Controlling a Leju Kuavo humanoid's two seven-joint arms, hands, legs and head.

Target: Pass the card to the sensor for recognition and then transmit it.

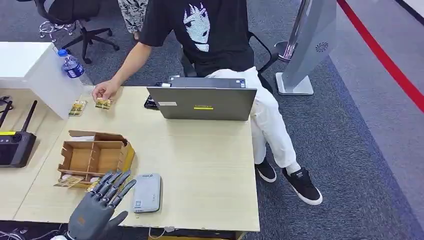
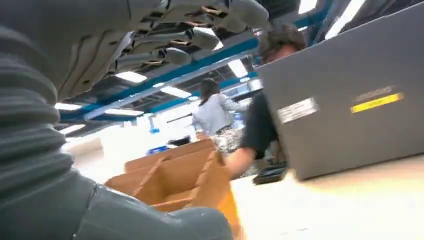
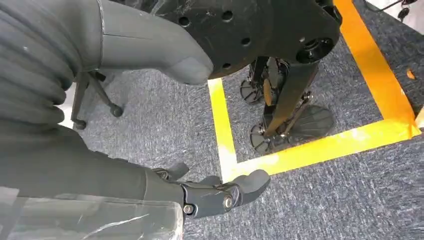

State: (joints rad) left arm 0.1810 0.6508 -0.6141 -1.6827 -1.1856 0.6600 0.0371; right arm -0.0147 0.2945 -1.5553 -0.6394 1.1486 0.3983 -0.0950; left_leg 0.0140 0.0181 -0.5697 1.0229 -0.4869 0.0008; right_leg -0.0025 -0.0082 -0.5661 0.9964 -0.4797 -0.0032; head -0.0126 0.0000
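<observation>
My left hand point(image 1: 102, 202) hovers over the table's front edge with its fingers stretched out and apart, holding nothing. Its fingertips reach the front of an open cardboard box point(image 1: 95, 156) with dividers. A yellowish card point(image 1: 68, 182) lies at the box's front, and another card point(image 1: 93, 186) peeks out under my fingers. The grey flat sensor point(image 1: 147, 193) lies just right of the hand. In the left wrist view the fingers point(image 2: 190, 30) spread above the box point(image 2: 170, 175). My right hand point(image 3: 215, 192) hangs over the carpet, holding nothing.
A seated person reaches a hand point(image 1: 105, 91) to a card point(image 1: 103, 104) at the table's back; another card point(image 1: 77, 108) lies beside it. A grey laptop point(image 1: 202, 102) stands at the back, a black remote controller point(image 1: 15, 147) at the left, and a water bottle point(image 1: 73, 66) behind.
</observation>
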